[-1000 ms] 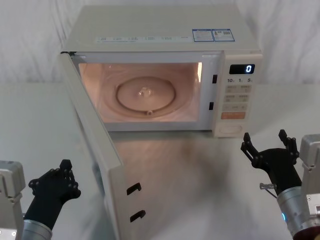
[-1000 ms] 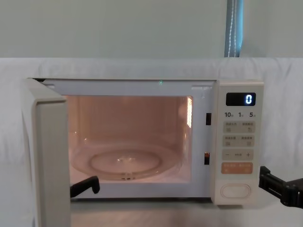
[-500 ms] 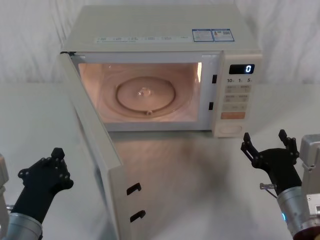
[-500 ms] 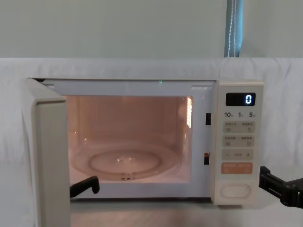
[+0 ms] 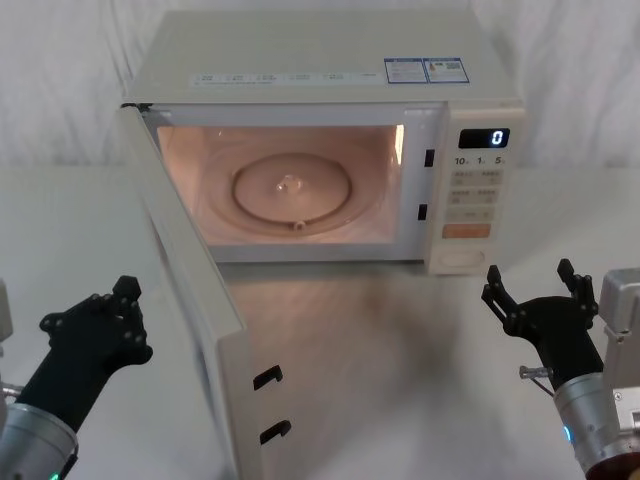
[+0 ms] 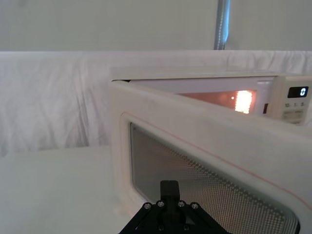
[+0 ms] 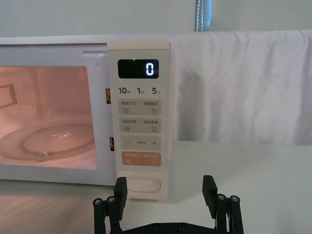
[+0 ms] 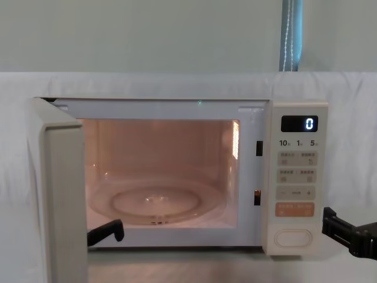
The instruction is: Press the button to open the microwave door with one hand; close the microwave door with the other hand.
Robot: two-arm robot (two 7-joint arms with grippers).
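Cream microwave [image 5: 330, 60], orange-lit inside; black left claw [image 5: 97, 335] and right claw [image 5: 530, 292]

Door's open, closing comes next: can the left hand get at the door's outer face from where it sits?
Probably yes: the left hand sits just outside the swung-open microwave door, facing its window, with nothing between them.

There was one microwave [image 5: 330, 60] on one desk [image 5: 400, 350], with one door [image 5: 190, 290]. The door's edge carried two black latch hooks [image 5: 267, 376], and the oven frame had two matching slots [image 5: 428, 157]. Inside lay one round glass turntable [image 5: 292, 188]. On top were two blue-headed stickers [image 5: 405, 70]. The control strip held one display [image 7: 138, 68] with a single digit, three time labels [image 7: 139, 90], three rows of beige keys [image 7: 139, 107], one orange key [image 7: 140, 158] and one button [image 7: 142, 185]. Two grippers were counted: one left gripper [image 5: 105, 315], one right gripper [image 5: 528, 275].
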